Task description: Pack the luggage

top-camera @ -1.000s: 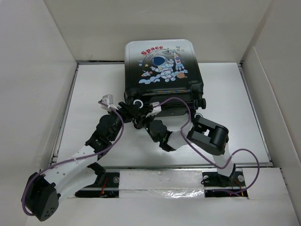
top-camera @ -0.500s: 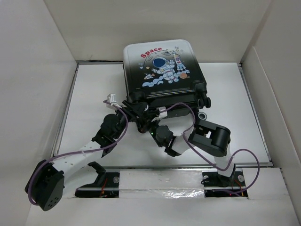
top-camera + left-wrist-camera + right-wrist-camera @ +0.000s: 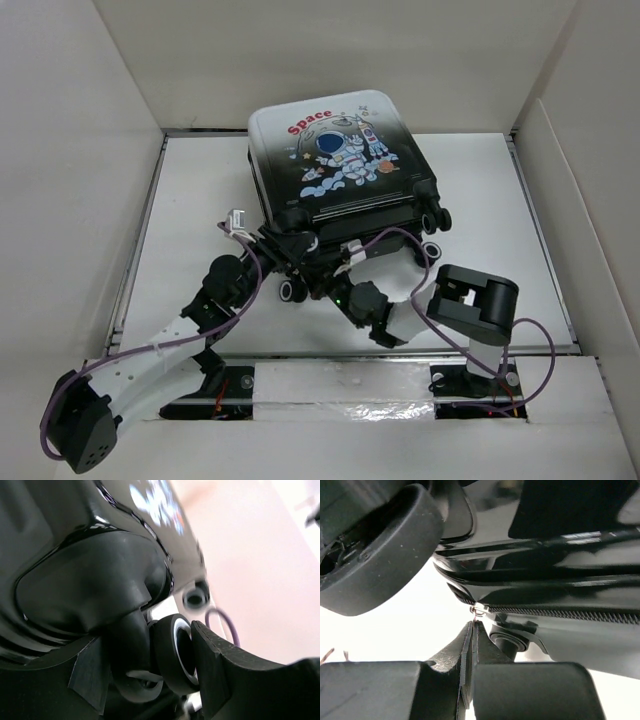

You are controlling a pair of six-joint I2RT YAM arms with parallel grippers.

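Note:
The luggage (image 3: 335,160), a small hard-shell suitcase with an astronaut cartoon and red "Space" lettering, lies closed with its wheel end toward the arms, turned a little counter-clockwise. My left gripper (image 3: 288,248) is at its near left corner. In the left wrist view the left gripper (image 3: 150,652) is shut on a black caster wheel (image 3: 172,655) with a white ring. My right gripper (image 3: 335,268) is under the near edge. In the right wrist view the right gripper (image 3: 472,632) is shut on the zipper pull just below the slider (image 3: 479,611).
White walls enclose the white table (image 3: 200,200) at the back and both sides. Other caster wheels stand at the near left (image 3: 292,290) and near right (image 3: 432,250). Purple cables loop over both arms. The right arm's elbow (image 3: 478,300) sits at the near right.
The luggage has turned counter-clockwise and shifted left and nearer. Both grippers moved with it toward the near side, and the right arm's elbow swung right.

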